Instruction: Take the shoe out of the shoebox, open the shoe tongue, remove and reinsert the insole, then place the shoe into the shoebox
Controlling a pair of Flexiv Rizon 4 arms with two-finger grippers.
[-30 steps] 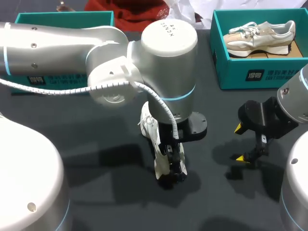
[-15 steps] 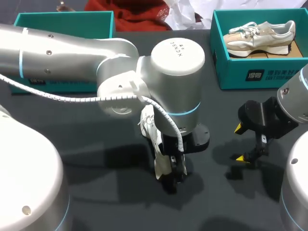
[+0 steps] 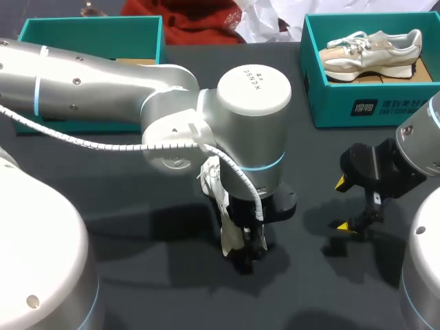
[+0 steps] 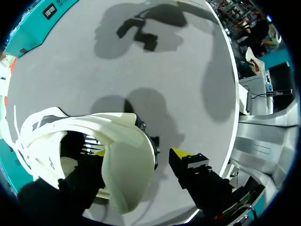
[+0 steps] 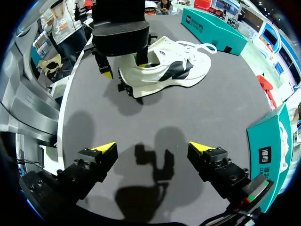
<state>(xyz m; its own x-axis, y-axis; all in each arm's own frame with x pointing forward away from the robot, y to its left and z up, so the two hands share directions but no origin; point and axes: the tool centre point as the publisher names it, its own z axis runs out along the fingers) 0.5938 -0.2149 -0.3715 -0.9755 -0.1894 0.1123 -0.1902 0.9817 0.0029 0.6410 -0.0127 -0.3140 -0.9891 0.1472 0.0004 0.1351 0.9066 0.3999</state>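
A white sneaker (image 3: 218, 187) with dark side patches lies on the dark table, heel toward me. My left gripper (image 3: 246, 245) stands straight down over its heel. In the left wrist view the left gripper (image 4: 137, 153) straddles the heel wall (image 4: 127, 165): one yellow tip is inside the shoe, and the other finger (image 4: 183, 160) stands outside, a small gap from the heel, so it is open. My right gripper (image 3: 348, 205) hangs open and empty to the right of the shoe. From the right wrist, the sneaker (image 5: 174, 70) lies ahead of the right gripper (image 5: 153, 149).
A teal shoebox (image 3: 344, 103) at the back right holds a second, beige sneaker (image 3: 371, 48). Another teal box (image 3: 89, 29) stands at the back left, partly behind my left arm. A red cloth (image 3: 199, 20) and white bag lie at the far edge.
My left arm has shifted a little to the right over the heel and its fingers have drawn closer together around the heel wall. The right arm and the shoe have stayed put.
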